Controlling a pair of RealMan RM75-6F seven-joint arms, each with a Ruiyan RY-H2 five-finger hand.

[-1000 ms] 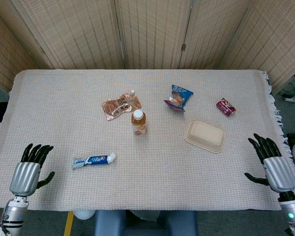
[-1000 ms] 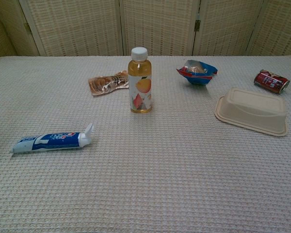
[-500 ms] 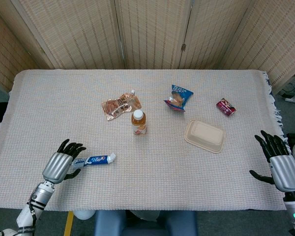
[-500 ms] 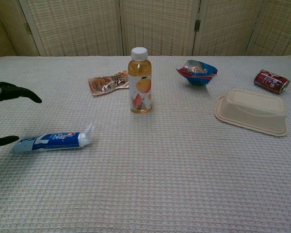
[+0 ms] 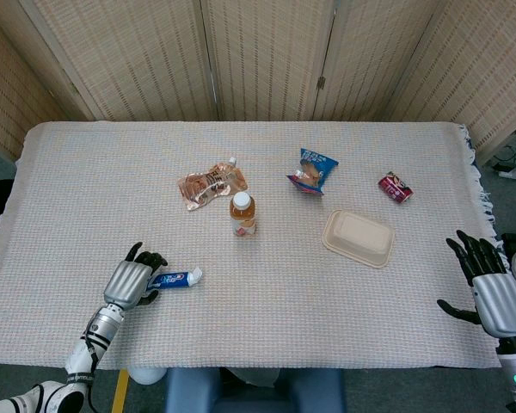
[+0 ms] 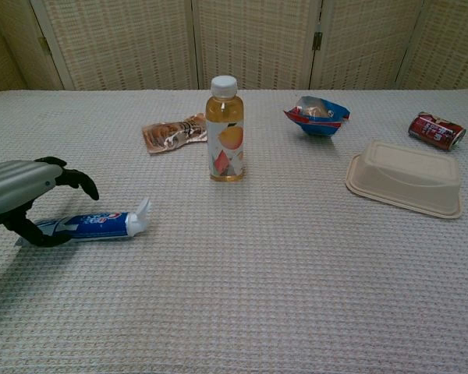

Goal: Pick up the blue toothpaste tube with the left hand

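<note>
The blue toothpaste tube (image 5: 174, 278) (image 6: 93, 224) lies flat on the woven cloth near the front left, white cap pointing right. My left hand (image 5: 131, 280) (image 6: 27, 195) hovers over the tube's flat tail end. Its fingers arch over the tube and its thumb sits in front of the tail, without clasping it. My right hand (image 5: 488, 288) hangs at the table's right edge with fingers spread and nothing in it; the chest view does not show it.
A juice bottle (image 5: 242, 214) (image 6: 225, 129) stands upright mid-table. Behind it lie a crumpled foil pouch (image 5: 210, 183), a blue snack bag (image 5: 312, 170) and a red can (image 5: 394, 187). A beige lidded food box (image 5: 358, 238) (image 6: 405, 178) sits right of centre.
My left hand has moved right and forward from the table's left edge until it sits over the tube's tail. The right hand drifted slightly right. The tube has not moved.
</note>
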